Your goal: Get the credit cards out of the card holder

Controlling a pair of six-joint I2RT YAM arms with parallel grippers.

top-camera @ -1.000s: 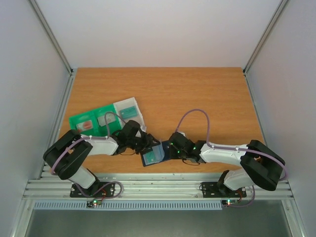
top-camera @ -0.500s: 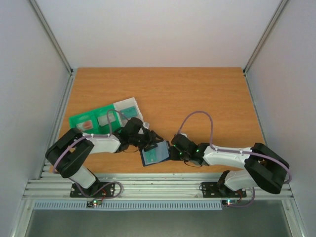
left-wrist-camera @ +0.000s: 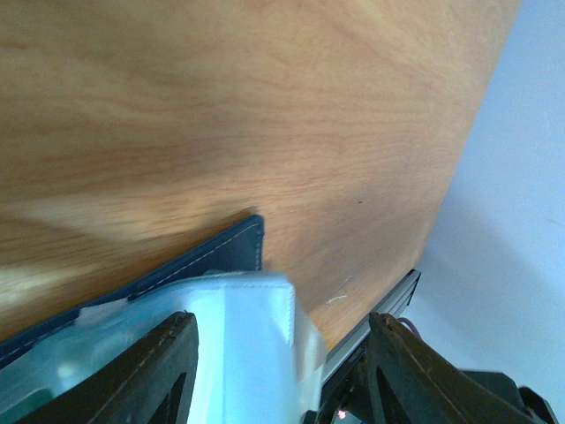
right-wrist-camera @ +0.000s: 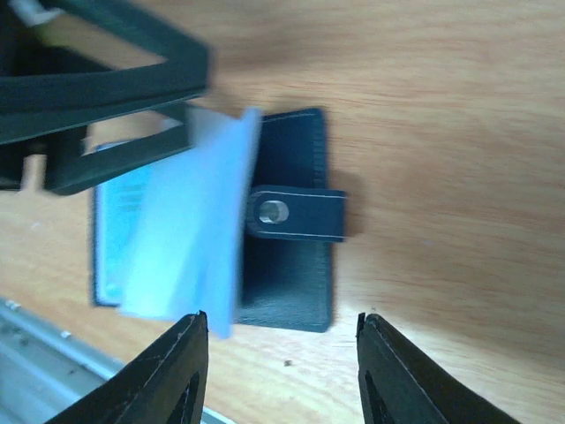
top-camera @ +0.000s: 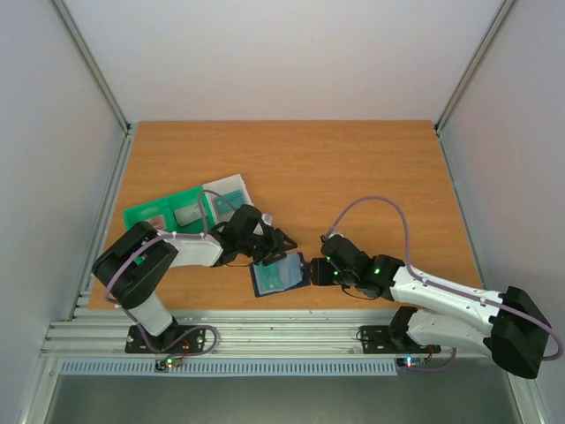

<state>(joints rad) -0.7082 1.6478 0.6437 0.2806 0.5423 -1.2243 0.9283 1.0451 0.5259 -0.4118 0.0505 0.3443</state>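
The dark navy card holder (top-camera: 279,275) lies open near the table's front edge, its teal-blue inside facing up. My left gripper (top-camera: 267,246) is open at its far edge. In the left wrist view the holder's dark stitched edge (left-wrist-camera: 216,257) shows, and a pale blue pocket flap (left-wrist-camera: 238,344) rises between the spread fingers of the left gripper (left-wrist-camera: 278,322). My right gripper (top-camera: 320,269) is open, just right of the holder. In the right wrist view the holder (right-wrist-camera: 287,274), its snap strap (right-wrist-camera: 296,214) and the pale flap (right-wrist-camera: 190,247) lie ahead of the right gripper (right-wrist-camera: 281,322). I cannot tell whether a card is in the flap.
A green plastic bin (top-camera: 141,215) with cards (top-camera: 188,214) in it stands left of the holder. A white bin (top-camera: 217,188) holding a teal card (top-camera: 232,196) adjoins it. The metal rail (top-camera: 265,336) runs along the near edge. The left gripper's fingers (right-wrist-camera: 106,88) cross the right wrist view.
My right arm has drawn back to the right, its gripper now just off the holder's right edge. My left gripper has shifted right onto the holder's far edge.
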